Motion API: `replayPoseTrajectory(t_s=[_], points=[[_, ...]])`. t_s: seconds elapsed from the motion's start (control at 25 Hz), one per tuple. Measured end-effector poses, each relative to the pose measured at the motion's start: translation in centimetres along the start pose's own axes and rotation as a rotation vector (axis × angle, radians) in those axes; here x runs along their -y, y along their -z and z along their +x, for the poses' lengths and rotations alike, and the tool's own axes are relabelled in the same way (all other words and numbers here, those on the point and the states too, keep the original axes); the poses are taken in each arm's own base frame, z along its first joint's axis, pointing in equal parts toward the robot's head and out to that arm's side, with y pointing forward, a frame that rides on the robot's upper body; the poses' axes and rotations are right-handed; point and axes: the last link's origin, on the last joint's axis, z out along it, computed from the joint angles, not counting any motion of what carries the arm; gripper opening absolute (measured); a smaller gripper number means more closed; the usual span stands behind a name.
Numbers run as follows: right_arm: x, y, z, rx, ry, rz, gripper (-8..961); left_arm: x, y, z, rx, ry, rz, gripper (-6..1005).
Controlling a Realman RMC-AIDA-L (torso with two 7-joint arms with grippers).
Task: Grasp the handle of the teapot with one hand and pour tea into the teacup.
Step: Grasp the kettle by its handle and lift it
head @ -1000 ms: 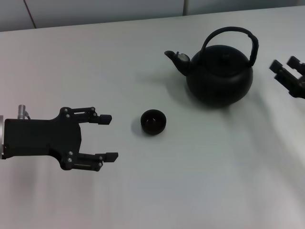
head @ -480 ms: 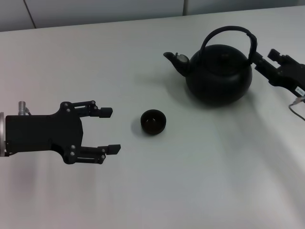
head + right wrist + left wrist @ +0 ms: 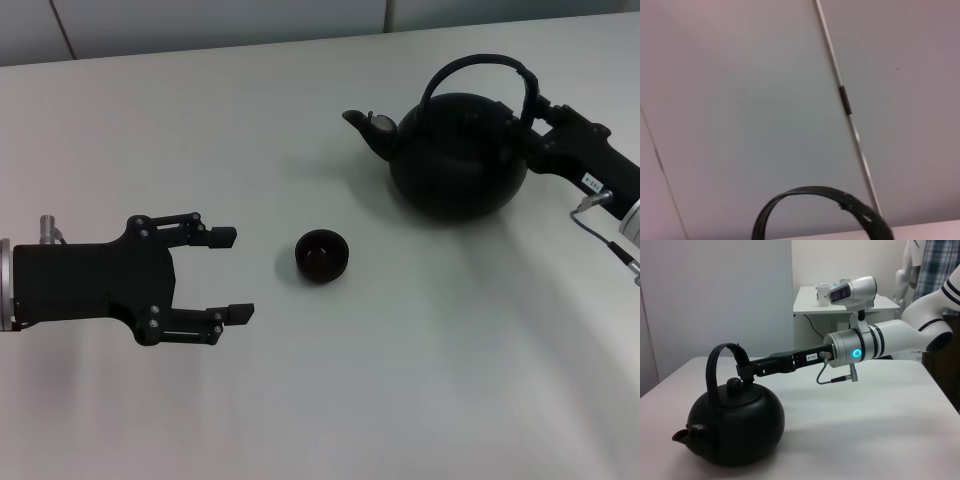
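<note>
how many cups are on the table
1. The single teacup sits on the table, between the left pincer and the teapot; none looks hidden.

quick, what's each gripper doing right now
Left gripper: open, empty, near the teacup.
Right gripper: at the teapot's handle; part open.

Teapot [image 3: 735, 427] upright on desk [image 3: 865, 430]. Right gripper [image 3: 747, 371] reaches in level, at handle [image 3: 720, 360] above lid; jaws part open.

Upright black teapot [image 3: 458, 155] beyond small teacup [image 3: 322, 255]
</note>
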Motion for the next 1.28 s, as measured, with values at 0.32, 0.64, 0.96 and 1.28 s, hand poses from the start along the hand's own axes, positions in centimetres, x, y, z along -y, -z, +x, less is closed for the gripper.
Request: replayPoseTrajectory(t_s=[0.32, 0.64, 0.96, 1.28], points=[[0.8, 0.4, 0.0, 0.024, -0.033, 0.065, 605, 0.0, 0.1, -0.1, 0.001, 0.003, 0.005, 813], [1.1, 0.4, -0.2, 0.042, -0.045, 0.085, 561, 0.0, 0.2, -0.2, -0.001, 0.005, 0.012, 813], [0.8, 0.2, -0.2, 0.044, -0.053, 0.078, 517, -0.1, 0.7, -0.5, -0.004, 0.016, 0.031, 813], [0.6, 0.1, -0.2, 0.043, -0.054, 0.068, 391, -0.1, 0.8, -0.5, -0.006, 0.017, 0.036, 813]])
